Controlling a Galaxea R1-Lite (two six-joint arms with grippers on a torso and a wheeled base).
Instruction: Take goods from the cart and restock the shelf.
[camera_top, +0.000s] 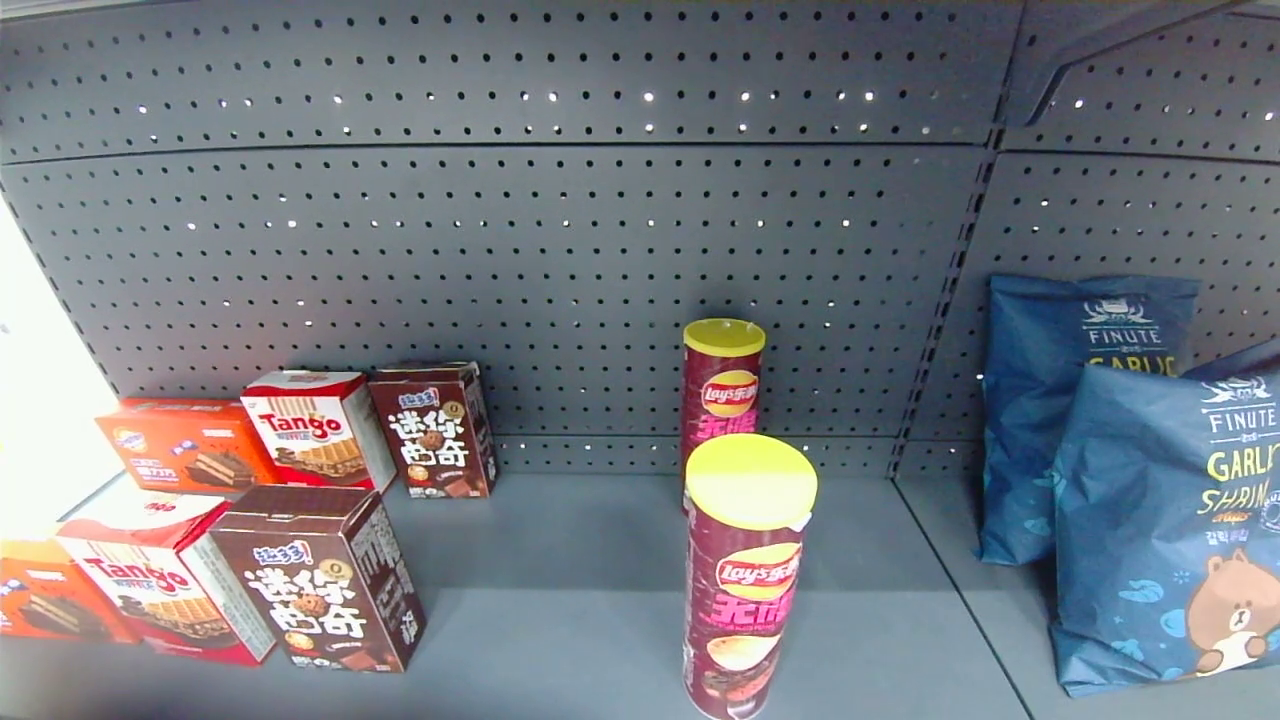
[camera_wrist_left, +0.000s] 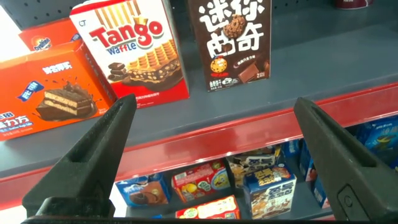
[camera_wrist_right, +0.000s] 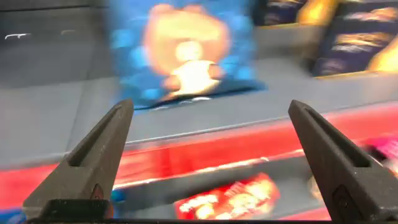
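Shelf check: both grippers wide, empty

Shelf (camera_top: 600, 560) holds two yellow-lidded chip cans (camera_top: 748, 580), one behind the other. We see our left gripper (camera_wrist_left: 214, 102) spread wide, gripping nothing, facing the wafer box (camera_wrist_left: 134, 50); right gripper (camera_wrist_right: 209, 106) likewise, facing the blue snack bag (camera_wrist_right: 183, 53).

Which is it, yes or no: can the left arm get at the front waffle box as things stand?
Probably yes. The left pincer is open and faces the front waffle box, which stands near the shelf's red edge with nothing between them. The brown cookie box close beside it may crowd one finger.
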